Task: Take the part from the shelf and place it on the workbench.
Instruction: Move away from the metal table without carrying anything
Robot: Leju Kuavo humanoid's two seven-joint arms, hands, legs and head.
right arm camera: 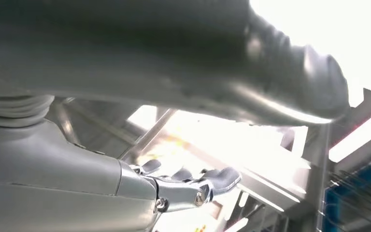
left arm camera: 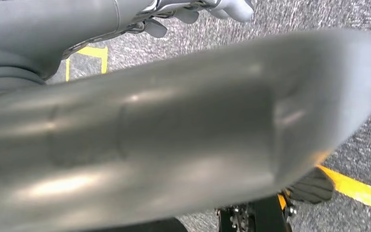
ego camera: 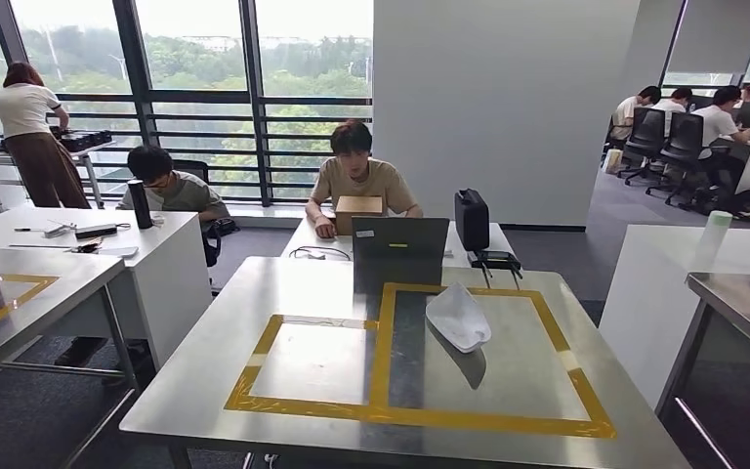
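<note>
A white, shell-shaped part [ego camera: 457,316] lies on the steel workbench [ego camera: 254,283], inside the larger right rectangle of yellow tape [ego camera: 385,344]. The left wrist view has my left hand [left arm camera: 174,125] hanging over grey carpet, its thick thumb close to the lens and its fingers [left arm camera: 198,9] spread beyond it, holding nothing. My right hand [right arm camera: 140,63] hangs low beside metal table framing, with its fingers [right arm camera: 193,186] apart from the thumb and nothing between them.
A person with a laptop [ego camera: 399,239] and a black case [ego camera: 471,219] sits at the table just behind the workbench. Another steel table [ego camera: 20,293] stands at left, a third [ego camera: 742,303] at right. Yellow floor tape [left arm camera: 357,191] runs under my left hand.
</note>
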